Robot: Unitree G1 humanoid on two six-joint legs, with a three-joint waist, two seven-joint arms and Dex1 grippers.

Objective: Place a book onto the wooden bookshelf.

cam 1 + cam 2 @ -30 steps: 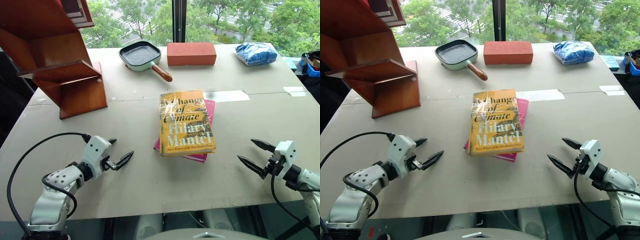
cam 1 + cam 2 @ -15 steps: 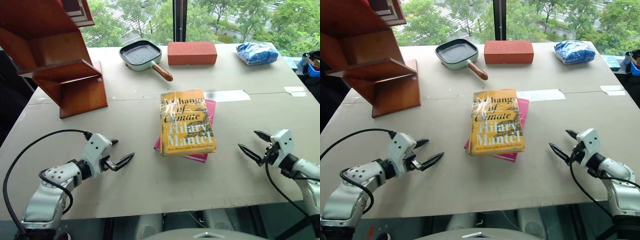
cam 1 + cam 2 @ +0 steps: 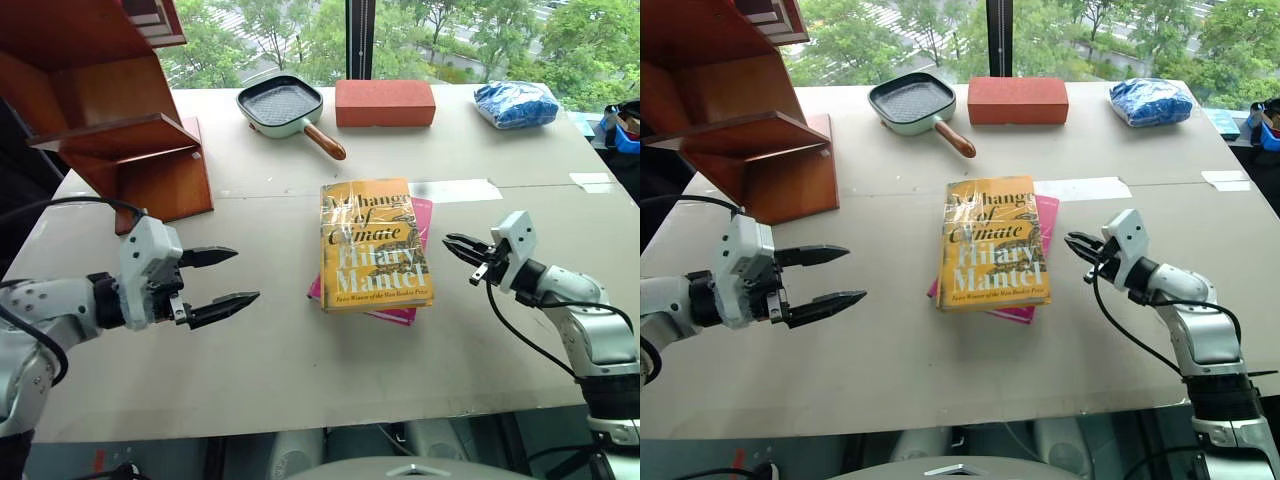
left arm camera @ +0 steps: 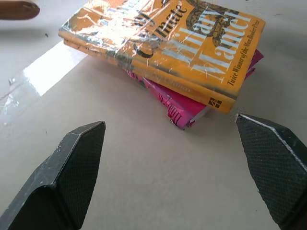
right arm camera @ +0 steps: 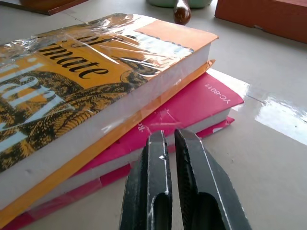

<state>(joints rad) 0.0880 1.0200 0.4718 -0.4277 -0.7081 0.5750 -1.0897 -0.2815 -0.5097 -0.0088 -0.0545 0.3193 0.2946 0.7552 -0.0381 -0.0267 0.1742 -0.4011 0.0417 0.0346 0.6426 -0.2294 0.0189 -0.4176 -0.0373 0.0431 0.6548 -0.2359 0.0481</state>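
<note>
At the far left the wooden bookshelf [image 3: 110,130] stands on the table [image 3: 270,350], its slanted boards and open compartments facing the middle. In front of it the left gripper [image 3: 222,277] hovers above the table with its two black fingers spread wide, pointing toward the books. In the middle lies the yellow-orange book [image 3: 372,243], flat on top of a pink book [image 3: 418,215], well apart from the shelf. Behind them sit a pan [image 3: 285,108] and a brick [image 3: 385,103]. The right gripper [image 3: 452,244] hangs just beside the books' right edge, fingers pressed together on nothing. A blue bag [image 3: 516,104] rests at the far right.
</note>
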